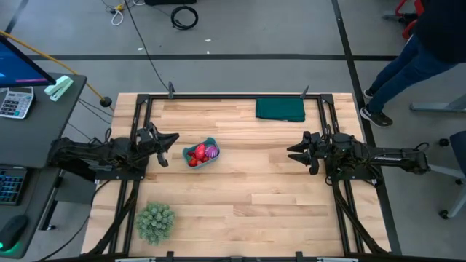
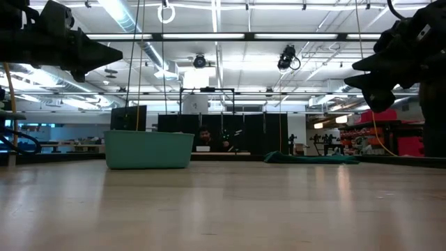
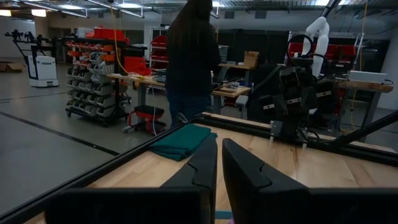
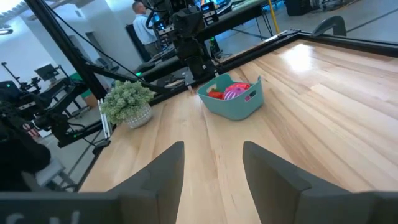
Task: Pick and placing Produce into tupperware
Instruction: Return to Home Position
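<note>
From above, left gripper (image 1: 172,140) hung just beside the tub (image 1: 213,144), which held red and purple produce (image 1: 199,154), right gripper (image 1: 293,151) faced it, well apart, low view showed the tub standing upright, both grippers raised, left wrist view showed fingers (image 3: 202,169) almost touching, empty, right wrist view showed fingers (image 4: 163,174) partly open, empty.

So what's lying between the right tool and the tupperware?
Nothing: only bare table lies between the right tool and the tupperware, as the high view and the right wrist view both show.
</note>
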